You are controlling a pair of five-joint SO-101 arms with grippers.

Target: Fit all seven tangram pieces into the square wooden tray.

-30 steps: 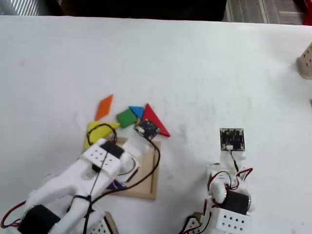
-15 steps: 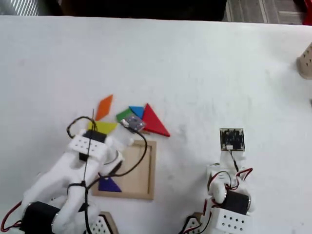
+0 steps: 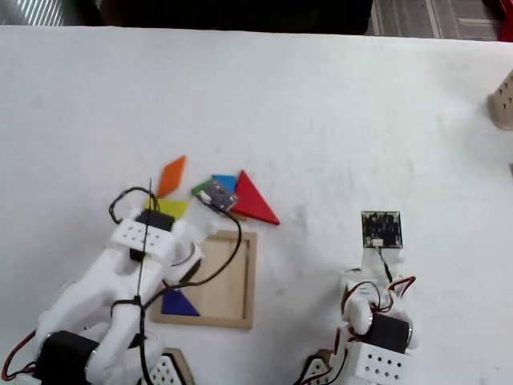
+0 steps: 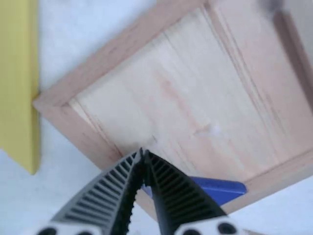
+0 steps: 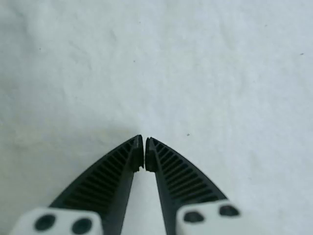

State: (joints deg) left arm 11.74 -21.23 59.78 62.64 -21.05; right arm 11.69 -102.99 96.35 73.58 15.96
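The square wooden tray lies near the front of the table, with a dark blue triangle in its near left corner. Beyond it lie an orange parallelogram, a yellow triangle, a green square partly under the left arm's camera board, a light blue triangle and a red triangle. My left gripper is shut and holds nothing, above the tray rim near the yellow triangle. My right gripper is shut over bare table.
The left arm covers the tray's left edge. The right arm stands right of the tray, and the white table stretches wide behind the pieces. A tan pegged object sits at the far right edge.
The left arm has shifted a little left over the tray, uncovering the dark blue triangle that lies inside. The right arm has not moved.
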